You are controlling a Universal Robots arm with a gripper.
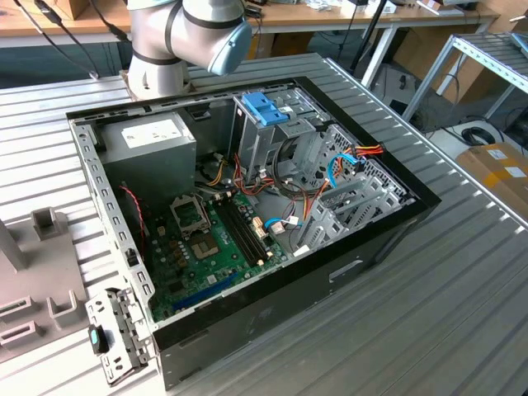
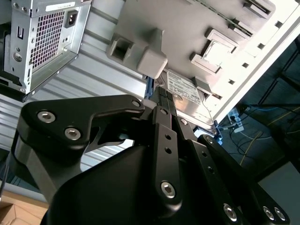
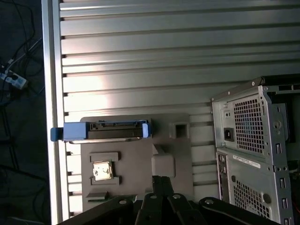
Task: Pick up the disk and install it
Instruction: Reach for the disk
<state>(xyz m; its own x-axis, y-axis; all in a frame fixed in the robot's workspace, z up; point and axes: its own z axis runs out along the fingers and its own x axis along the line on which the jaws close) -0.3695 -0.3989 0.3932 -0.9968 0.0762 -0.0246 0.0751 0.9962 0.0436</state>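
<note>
Pincer [image 3: 157, 178] together, disk [image 3: 101, 131] edge-on in first wrist view, its label [image 2: 184, 89] facing second wrist view

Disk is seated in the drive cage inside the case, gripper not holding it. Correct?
Not the cage. The first wrist view shows the disk standing on edge in the grey fixture on the slatted table, outside the case. The rest is right: the gripper is not holding it.

Ribbed grey metal table [image 1: 429, 313], wooden workbench [image 1: 330, 15] behind, metal rack [image 1: 487, 58], cardboard box [image 1: 499, 169], cables [image 1: 472, 132] on floor
</note>
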